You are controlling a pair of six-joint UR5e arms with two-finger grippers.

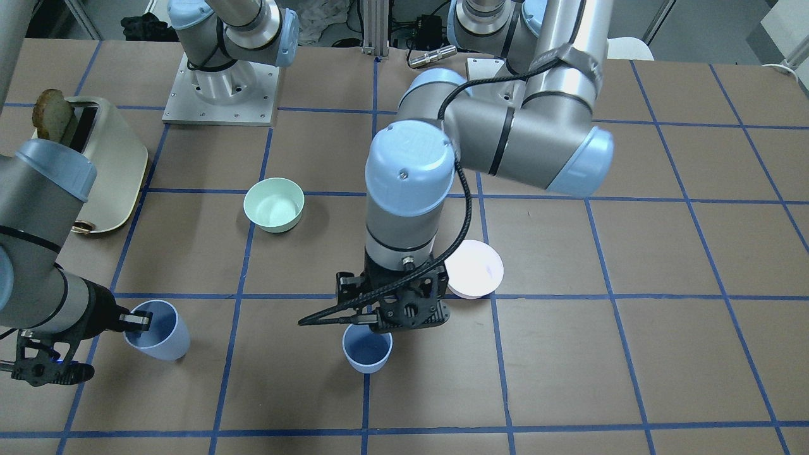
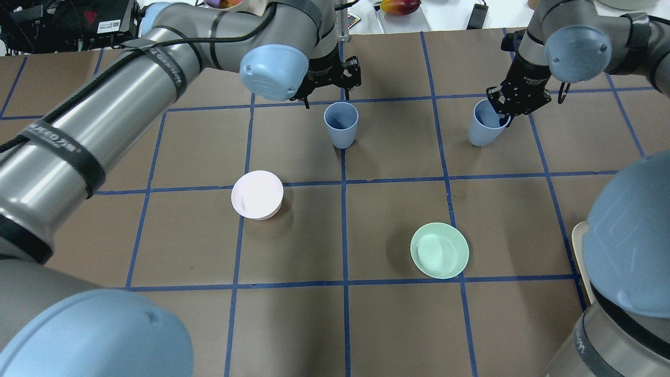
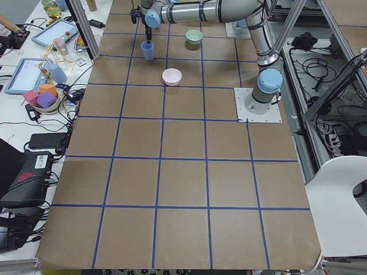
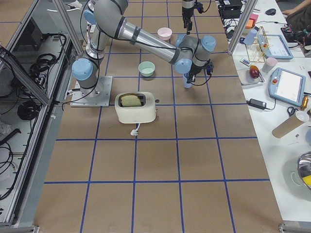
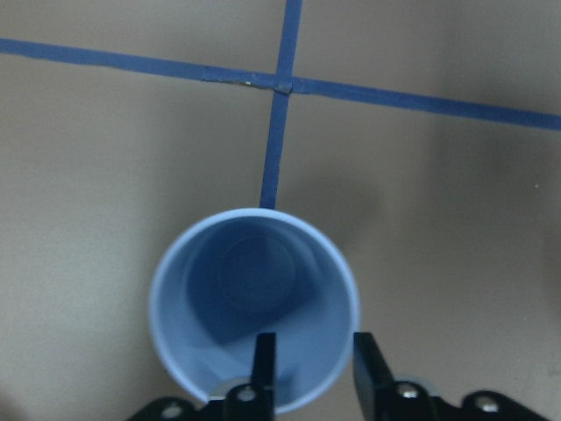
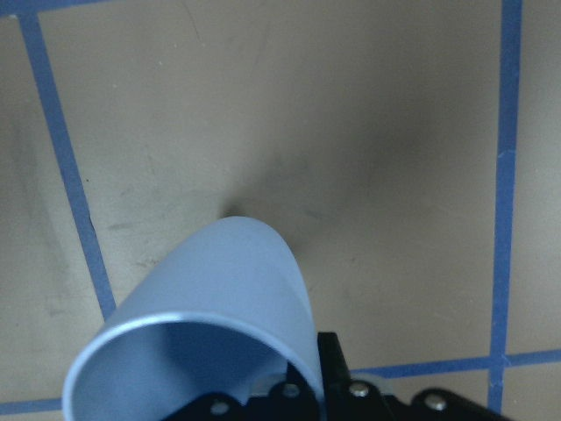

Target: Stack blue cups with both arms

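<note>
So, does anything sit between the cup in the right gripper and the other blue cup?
Nothing visible on the table between the tilted cup and the upright cup. But the left gripper hangs open above that rim.

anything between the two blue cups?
Nothing. Overhead view shows only bare table and one tape line between the upright cup and the tilted cup.

My left claw (image 5: 313, 351) hangs open above the upright blue cup (image 2: 341, 124), and that wrist stands over it, so the way straight down is taken. To this cup's right, bare bench (image 2: 408, 141) runs to the tilted blue cup (image 2: 482, 125) pinched in my right claw (image 1: 138, 322), a wide lane. Robot-side of the upright blue cup I see the pink bowl (image 2: 257, 195) to the left and the green bowl (image 2: 439, 250) to the right, well apart, with open bench between.
</note>
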